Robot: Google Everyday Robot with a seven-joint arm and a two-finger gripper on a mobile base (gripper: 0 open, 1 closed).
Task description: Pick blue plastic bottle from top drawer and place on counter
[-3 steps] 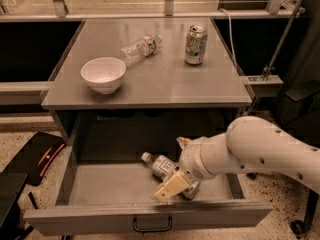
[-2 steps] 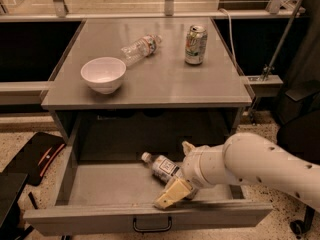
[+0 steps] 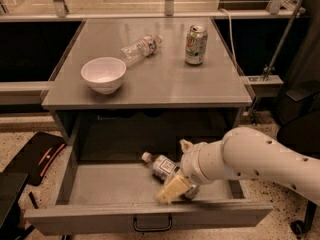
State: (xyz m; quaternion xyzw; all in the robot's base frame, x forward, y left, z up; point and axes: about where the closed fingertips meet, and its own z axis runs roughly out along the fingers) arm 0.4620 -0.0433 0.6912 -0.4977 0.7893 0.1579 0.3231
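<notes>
The blue plastic bottle (image 3: 164, 167) lies on its side in the open top drawer (image 3: 100, 191), white cap pointing left, light label up. My gripper (image 3: 176, 171) reaches into the drawer from the right and is down at the bottle's base end. Its cream fingers are spread, one (image 3: 171, 190) in front of the bottle and one (image 3: 186, 145) behind it, so the jaws stand open around the bottle's rear part. The bottle rests on the drawer floor. The grey counter (image 3: 150, 86) is above the drawer.
On the counter stand a white bowl (image 3: 103, 74) at front left, a clear crinkled bottle (image 3: 142, 48) lying at the back, and a green can (image 3: 196, 44) at back right. The drawer's black handle (image 3: 152, 225) faces me. A black object (image 3: 37, 156) lies on the floor at left.
My gripper has lowered and shifted slightly left in the drawer, its front finger now near the front panel. The bottle has stayed in place.
</notes>
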